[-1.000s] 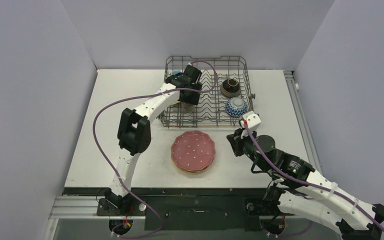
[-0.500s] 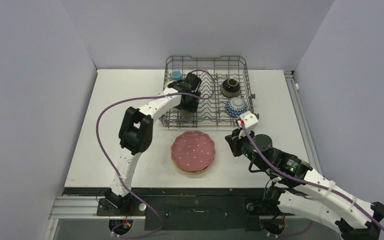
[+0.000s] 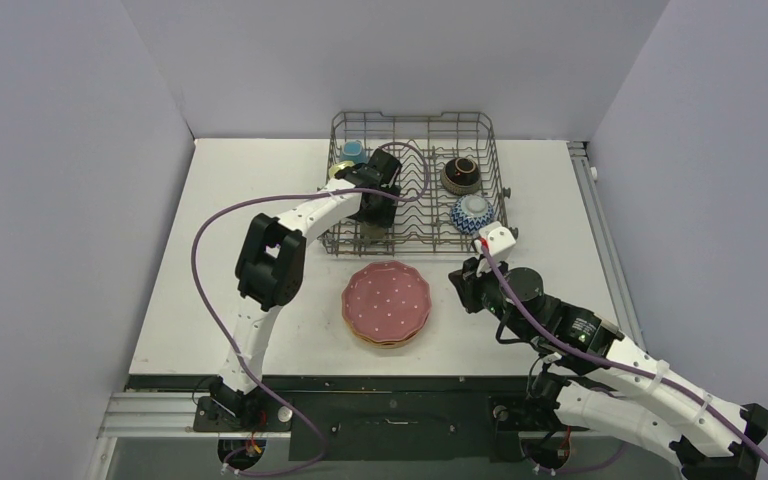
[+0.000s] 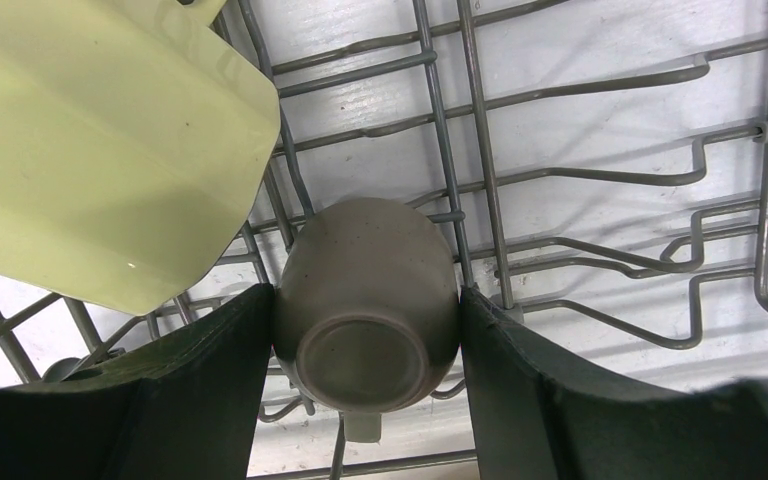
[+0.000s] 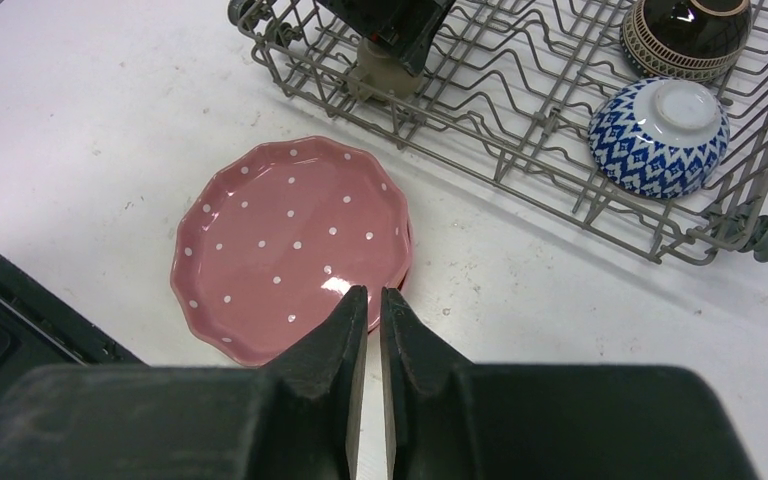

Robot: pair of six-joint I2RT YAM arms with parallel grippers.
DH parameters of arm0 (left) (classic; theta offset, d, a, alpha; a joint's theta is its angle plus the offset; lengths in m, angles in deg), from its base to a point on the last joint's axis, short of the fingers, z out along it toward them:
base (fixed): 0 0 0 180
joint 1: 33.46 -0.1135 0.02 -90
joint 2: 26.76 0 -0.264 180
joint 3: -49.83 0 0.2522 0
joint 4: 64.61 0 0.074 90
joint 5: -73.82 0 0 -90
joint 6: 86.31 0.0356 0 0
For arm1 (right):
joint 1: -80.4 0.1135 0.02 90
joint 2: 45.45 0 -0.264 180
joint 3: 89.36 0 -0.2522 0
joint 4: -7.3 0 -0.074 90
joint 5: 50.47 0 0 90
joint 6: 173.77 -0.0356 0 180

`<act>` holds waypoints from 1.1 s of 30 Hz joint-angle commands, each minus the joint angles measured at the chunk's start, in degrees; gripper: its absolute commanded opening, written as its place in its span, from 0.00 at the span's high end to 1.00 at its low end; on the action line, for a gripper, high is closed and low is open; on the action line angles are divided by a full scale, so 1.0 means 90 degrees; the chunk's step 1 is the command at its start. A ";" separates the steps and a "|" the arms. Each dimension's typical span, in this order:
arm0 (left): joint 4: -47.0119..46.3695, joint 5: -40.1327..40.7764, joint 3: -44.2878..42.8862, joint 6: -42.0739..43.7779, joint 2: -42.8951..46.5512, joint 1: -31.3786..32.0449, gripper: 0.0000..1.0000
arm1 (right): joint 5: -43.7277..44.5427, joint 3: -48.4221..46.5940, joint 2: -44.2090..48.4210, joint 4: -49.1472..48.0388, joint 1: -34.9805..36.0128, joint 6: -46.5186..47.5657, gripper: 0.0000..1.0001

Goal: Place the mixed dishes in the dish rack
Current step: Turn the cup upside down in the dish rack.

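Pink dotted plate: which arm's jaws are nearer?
Right arm. Its jaws sit by the pink plate; the left arm has its jaws in the dish rack, gripping the olive mug.

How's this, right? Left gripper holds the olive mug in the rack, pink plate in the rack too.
Wrong: the right wrist view shows the pink plate outside the rack, topping a stack on the table. The left gripper does hold the olive mug in it.

Top camera high behind the arm bases (image 3: 238, 403), looking down on the whole table (image 3: 550, 200) and dish rack (image 3: 430, 215). Left wrist camera — pressed close, staring down into the rack's wires. Right wrist looks forward from farther back, sharing that near-left rack corner.
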 commanded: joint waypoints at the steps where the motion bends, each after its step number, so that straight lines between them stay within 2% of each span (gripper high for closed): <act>1: -0.0089 -0.0115 0.0081 -0.0062 0.0422 0.0073 0.65 | 0.0025 0.0084 0.0066 -0.0131 -0.0042 -0.0084 0.90; 5: -0.0099 -0.0104 0.0168 -0.0083 0.0543 0.0087 0.54 | 0.0037 0.0087 0.0104 -0.0095 -0.0045 -0.0100 0.86; 13: -0.0130 -0.0088 0.0332 -0.0075 0.0840 0.0111 0.43 | 0.0017 0.0109 0.0180 -0.0039 -0.0045 -0.0144 0.81; 18: -0.0168 -0.0095 0.0431 -0.0057 0.0905 0.0126 0.32 | -0.0010 0.0104 0.0207 -0.0007 -0.0043 -0.0177 0.78; 25: -0.0156 -0.0087 0.0446 -0.0031 0.0951 0.0145 0.24 | 0.0005 0.0094 0.0242 0.0039 -0.0045 -0.0193 0.75; 29: -0.0147 -0.0065 0.0381 0.0020 0.1068 0.0174 0.17 | 0.0023 0.0094 0.0248 0.0046 -0.0043 -0.0202 0.74; 33: -0.0055 -0.0154 0.0259 0.0046 0.1230 0.0189 0.14 | 0.0036 0.0063 0.0225 0.0040 -0.0043 -0.0194 0.74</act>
